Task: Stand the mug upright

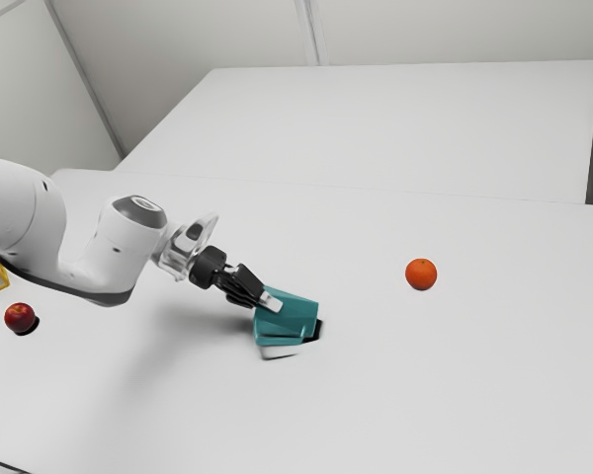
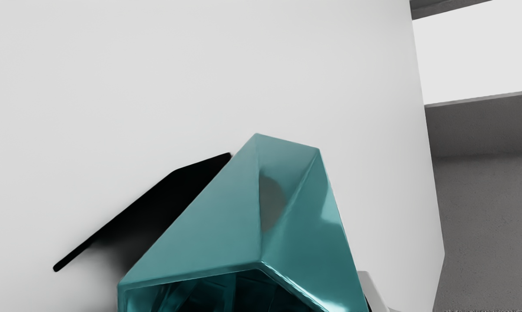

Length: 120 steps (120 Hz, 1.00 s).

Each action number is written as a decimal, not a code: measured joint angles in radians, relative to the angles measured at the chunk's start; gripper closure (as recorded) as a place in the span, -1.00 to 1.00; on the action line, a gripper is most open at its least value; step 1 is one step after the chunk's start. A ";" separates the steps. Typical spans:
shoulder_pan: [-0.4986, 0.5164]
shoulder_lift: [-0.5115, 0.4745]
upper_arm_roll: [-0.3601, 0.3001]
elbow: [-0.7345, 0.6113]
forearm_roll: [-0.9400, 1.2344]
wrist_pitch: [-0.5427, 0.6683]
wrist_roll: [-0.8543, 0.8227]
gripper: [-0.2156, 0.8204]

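The glossy, faceted teal mug [image 1: 289, 318] is tipped over at the white bench [image 1: 455, 395], mouth toward the black tool [image 1: 269, 303]; whether that is spread or pinching, I can't tell. Gripping or righting seems in hand; next, given firm hold, swing the mouth upward.

In the wrist view the bottom edge cuts off the open end of the mug [image 2: 217, 225], its inside too dark to make out. In the exterior view the far side of the tool [image 1: 267, 301] is hidden, and the left edge crops the arm [image 1: 25, 217] and a yellow thing [image 1: 0, 280] partly behind it, too little seen to name.
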State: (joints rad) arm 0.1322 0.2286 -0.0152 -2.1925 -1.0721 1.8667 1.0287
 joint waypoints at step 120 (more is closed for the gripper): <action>-0.065 -0.213 -0.220 0.020 1.009 0.304 -0.472 0.88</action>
State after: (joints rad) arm 0.0672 0.0152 -0.2351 -2.1720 -0.0635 2.1710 0.5565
